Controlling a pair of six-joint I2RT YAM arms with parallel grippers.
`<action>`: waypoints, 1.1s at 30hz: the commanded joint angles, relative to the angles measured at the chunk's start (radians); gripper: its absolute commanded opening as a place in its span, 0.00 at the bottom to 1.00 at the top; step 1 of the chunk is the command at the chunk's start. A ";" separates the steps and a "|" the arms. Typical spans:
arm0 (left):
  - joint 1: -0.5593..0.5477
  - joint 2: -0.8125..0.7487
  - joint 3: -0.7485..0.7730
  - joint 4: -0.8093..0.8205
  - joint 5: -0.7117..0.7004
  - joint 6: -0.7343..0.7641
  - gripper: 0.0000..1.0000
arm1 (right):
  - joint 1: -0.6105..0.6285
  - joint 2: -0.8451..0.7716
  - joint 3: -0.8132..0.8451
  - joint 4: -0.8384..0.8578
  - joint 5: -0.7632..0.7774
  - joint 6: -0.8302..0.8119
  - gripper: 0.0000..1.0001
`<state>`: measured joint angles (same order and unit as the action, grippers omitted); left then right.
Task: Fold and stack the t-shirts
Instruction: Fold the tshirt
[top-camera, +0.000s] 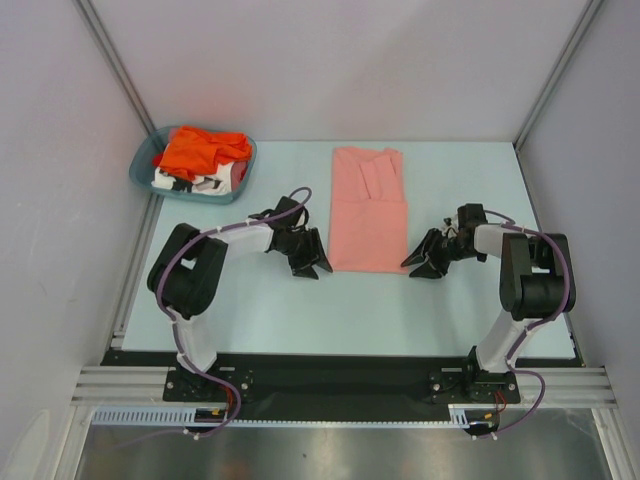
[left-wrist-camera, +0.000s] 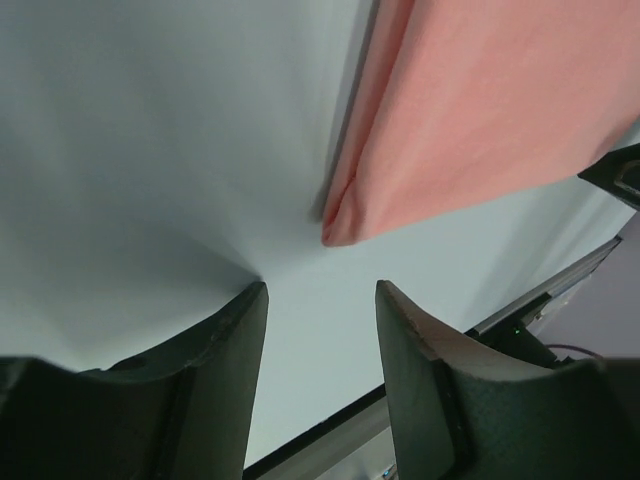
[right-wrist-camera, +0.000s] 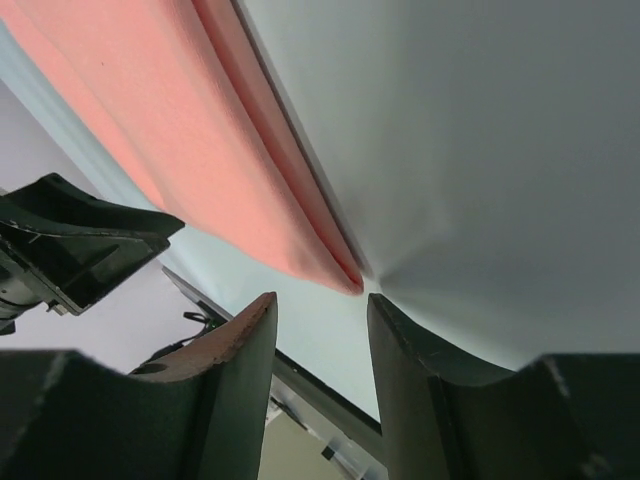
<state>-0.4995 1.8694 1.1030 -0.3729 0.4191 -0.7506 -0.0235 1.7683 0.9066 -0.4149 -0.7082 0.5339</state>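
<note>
The salmon-pink t-shirt (top-camera: 368, 208) lies folded into a long strip on the table (top-camera: 450, 300), sleeves tucked on top. My left gripper (top-camera: 312, 262) is open and empty, just left of the shirt's near left corner (left-wrist-camera: 340, 228). My right gripper (top-camera: 418, 264) is open and empty, just right of the shirt's near right corner (right-wrist-camera: 345, 280). Both sit low at the table. The bright orange t-shirt (top-camera: 200, 150) and the white t-shirt with black print (top-camera: 205, 180) lie crumpled in the teal basket (top-camera: 140, 172).
The teal basket stands at the table's far left. Grey enclosure walls rise on the left, right and back. A black rail (top-camera: 330, 375) carries the arm bases along the near edge.
</note>
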 joint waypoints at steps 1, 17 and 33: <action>-0.002 0.034 0.015 -0.001 -0.032 -0.101 0.53 | -0.003 0.010 -0.017 0.074 -0.014 0.061 0.46; 0.027 0.117 -0.049 0.029 -0.059 -0.314 0.43 | -0.003 -0.010 -0.052 0.087 -0.010 0.049 0.45; 0.059 0.183 -0.014 0.039 -0.092 -0.303 0.30 | -0.003 0.006 -0.080 0.123 0.023 0.092 0.54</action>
<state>-0.4519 1.9724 1.1118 -0.2790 0.5293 -1.0847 -0.0257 1.7741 0.8478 -0.3019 -0.7513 0.6361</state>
